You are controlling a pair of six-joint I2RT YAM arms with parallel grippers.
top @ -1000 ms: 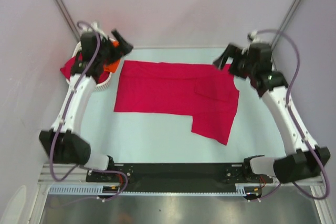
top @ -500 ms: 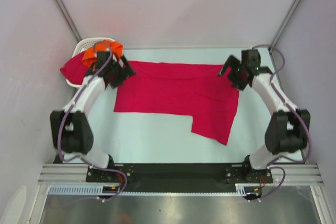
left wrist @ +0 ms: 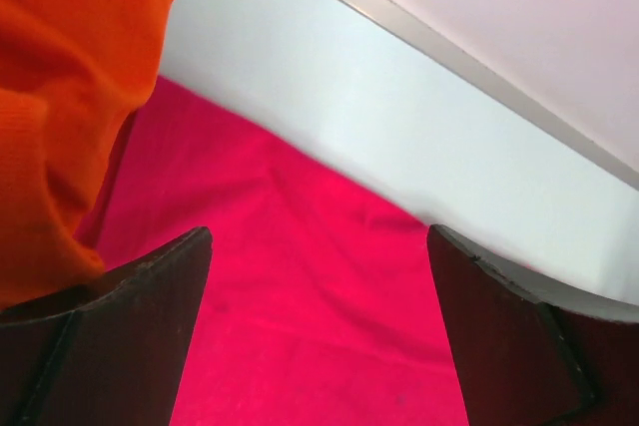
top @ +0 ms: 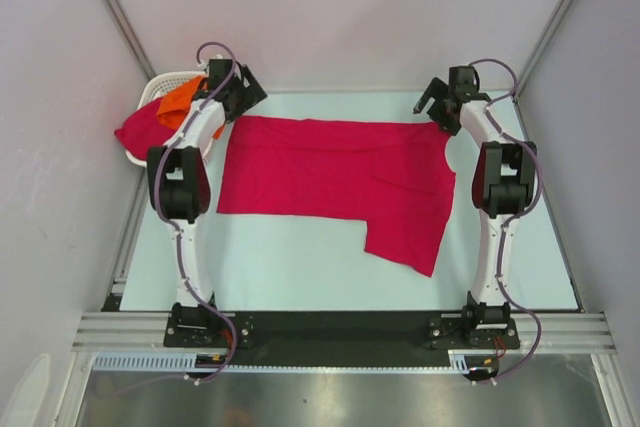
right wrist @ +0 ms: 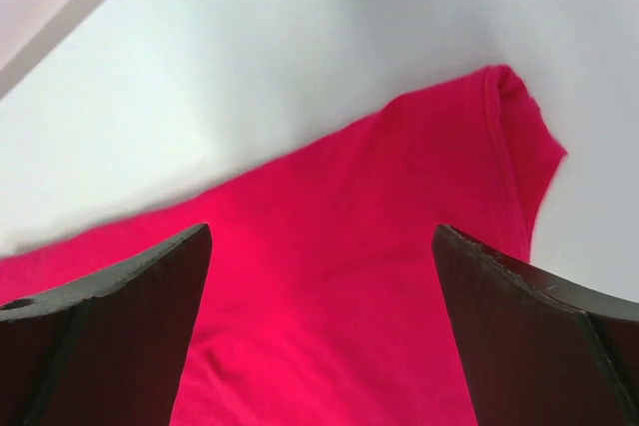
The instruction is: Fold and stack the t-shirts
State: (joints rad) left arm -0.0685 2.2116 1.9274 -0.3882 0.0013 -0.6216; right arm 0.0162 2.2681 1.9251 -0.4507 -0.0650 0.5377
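A crimson t-shirt (top: 335, 179) lies spread flat on the table, with a flap hanging toward the near right. My left gripper (top: 243, 95) hovers open over its far left corner, and the left wrist view shows crimson fabric (left wrist: 300, 336) between the wide jaws of that gripper (left wrist: 319, 236). My right gripper (top: 432, 107) is open over the far right corner. In the right wrist view the shirt (right wrist: 339, 306) and its sleeve hem (right wrist: 514, 137) lie under the spread gripper (right wrist: 321, 231). An orange t-shirt (top: 178, 102) (left wrist: 70, 97) and another crimson one (top: 138, 134) hang out of the basket.
A white slotted basket (top: 168, 79) stands at the far left corner, close beside my left gripper. The table's back edge (left wrist: 449, 47) and the enclosure walls run just behind both grippers. Bare table (top: 290, 257) shows in front of the shirt.
Both arms have gone from bowed outward to stretched straight back. The grippers have settled over the spread shirt's far corners. The shirt has not moved.
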